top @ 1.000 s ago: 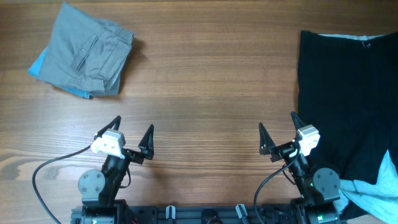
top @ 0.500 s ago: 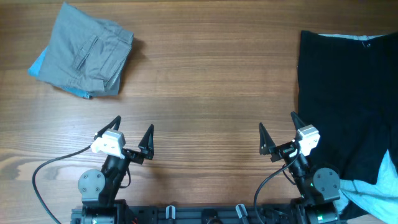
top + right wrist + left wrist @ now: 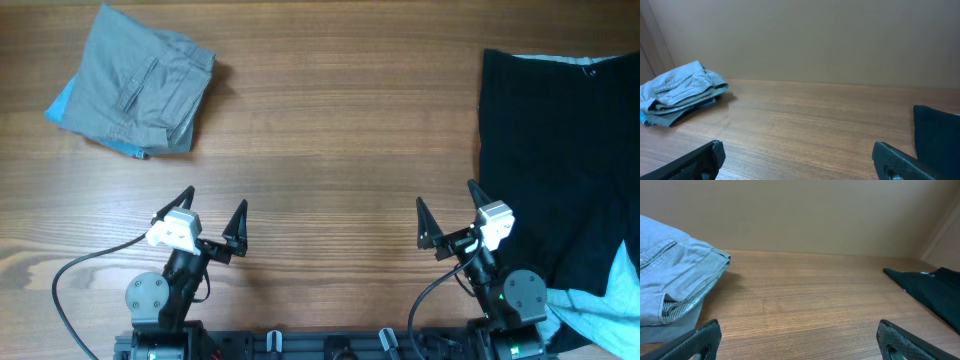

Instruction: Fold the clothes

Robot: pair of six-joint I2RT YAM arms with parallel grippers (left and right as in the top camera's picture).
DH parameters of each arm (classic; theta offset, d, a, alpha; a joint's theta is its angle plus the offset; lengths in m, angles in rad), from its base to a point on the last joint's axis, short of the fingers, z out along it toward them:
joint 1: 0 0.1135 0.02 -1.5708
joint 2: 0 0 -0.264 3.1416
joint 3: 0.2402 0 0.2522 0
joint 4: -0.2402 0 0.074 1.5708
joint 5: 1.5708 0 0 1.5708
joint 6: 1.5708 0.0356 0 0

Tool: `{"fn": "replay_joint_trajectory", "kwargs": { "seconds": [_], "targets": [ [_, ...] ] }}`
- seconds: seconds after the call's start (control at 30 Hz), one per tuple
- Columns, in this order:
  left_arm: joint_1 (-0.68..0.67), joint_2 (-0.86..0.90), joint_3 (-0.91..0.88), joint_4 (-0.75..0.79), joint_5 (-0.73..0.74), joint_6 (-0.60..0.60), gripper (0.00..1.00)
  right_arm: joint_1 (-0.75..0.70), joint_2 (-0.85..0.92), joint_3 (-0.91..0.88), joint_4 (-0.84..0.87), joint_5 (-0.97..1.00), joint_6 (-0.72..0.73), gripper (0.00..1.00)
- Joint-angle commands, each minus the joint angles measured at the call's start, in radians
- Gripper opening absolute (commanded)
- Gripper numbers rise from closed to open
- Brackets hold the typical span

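Two robot arms are sitting poised at the near edge of a wooden table (image 3: 330, 130), the left gripper (image 3: 214, 200) and the right gripper (image 3: 446, 196) both standing with jaws spread wide and holding nothing. The black trousers (image 3: 555, 170) are lying spread out along the right side of the table, waistband toward the far edge and one side running out of the overhead view, their near-left edge just beside the right gripper. The grey trousers (image 3: 140, 85) are lying folded at the far left, well apart from both arms, with a light blue T-shirt (image 3: 58, 108) peeking out beneath them. A pale cloth (image 3: 610, 300) is overlapping the black fabric by the right arm's base; whether it is lining or a separate garment cannot be told. The black trousers appear to be next: the right gripper would do well to come in low on that near-left edge, pinching all layers together, while avoiding the pale cloth, then drawing the garment toward the middle where both arms can reach.
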Motion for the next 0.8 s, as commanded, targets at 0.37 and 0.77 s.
{"fn": "replay_joint_trajectory", "kwargs": {
  "seconds": [0.37,0.77],
  "targets": [
    [0.007,-0.007,-0.001,-0.008,0.012,-0.01,1.0,-0.008,-0.004,0.0,0.006,-0.016,0.018,1.0],
    [0.007,-0.007,-0.001,0.003,0.012,-0.01,1.0,-0.008,-0.004,0.0,0.022,-0.016,0.018,1.0]
  ]
}}
